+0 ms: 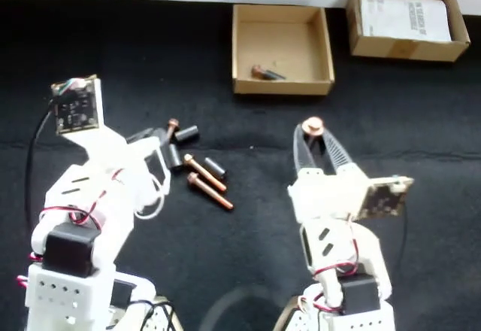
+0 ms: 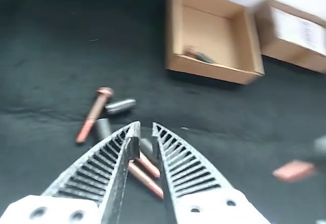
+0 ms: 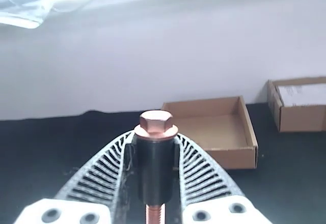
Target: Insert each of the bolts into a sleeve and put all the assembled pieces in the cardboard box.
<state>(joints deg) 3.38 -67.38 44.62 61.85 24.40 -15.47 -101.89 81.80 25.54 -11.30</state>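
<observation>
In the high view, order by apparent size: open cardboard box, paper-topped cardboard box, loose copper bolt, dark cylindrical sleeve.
1. open cardboard box and paper-topped cardboard box: look alike, not ranked
2. loose copper bolt
3. dark cylindrical sleeve

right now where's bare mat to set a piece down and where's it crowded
Bare mat lies right of the right gripper, holding a sleeved bolt, up to the second box, and left of the cardboard box. That box's floor is mostly free beside one assembled piece. Crowded: loose bolts and sleeves at the left gripper.
</observation>
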